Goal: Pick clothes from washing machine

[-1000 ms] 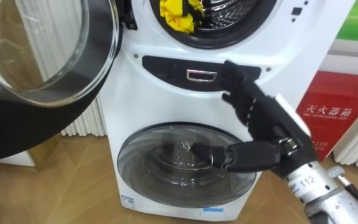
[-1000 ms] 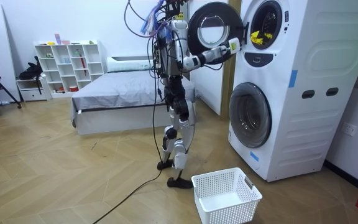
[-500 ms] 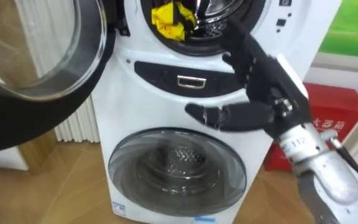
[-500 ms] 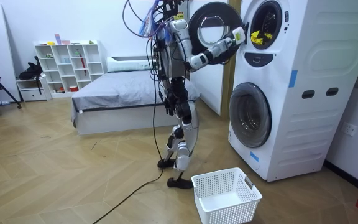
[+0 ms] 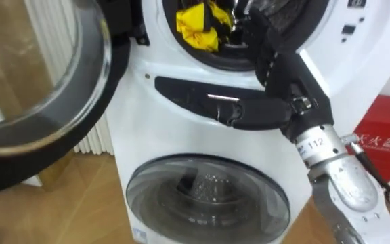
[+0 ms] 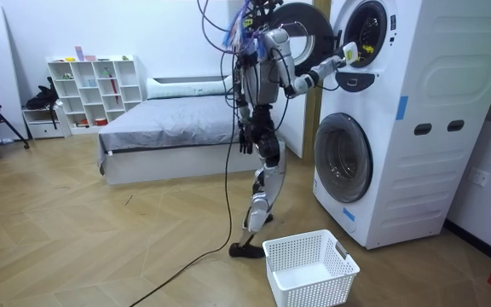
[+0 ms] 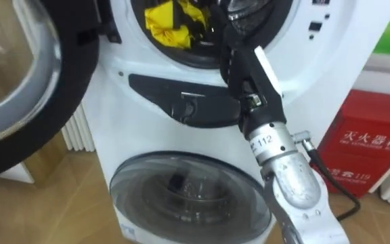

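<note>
inspector: item and location?
operator: one yellow garment point(image 5: 198, 27), bunched at the left of the upper drum point(image 5: 290, 17) mouth, with the round door point(image 5: 39, 102) swung wide. i judge it light, soft and limp. it should drape and may snag on the rim. best pinched at a raised front fold.
inspector: hand condition?
operator: my right hand point(image 5: 279, 78) is released, fingers straight, thumb spread, tips just beside the cloth, grasping nothing.
inspector: counts?
operator: one garment seen, one lower drum point(image 5: 205, 196) with its door closed, one white basket point(image 6: 309, 269) on the floor.
</note>
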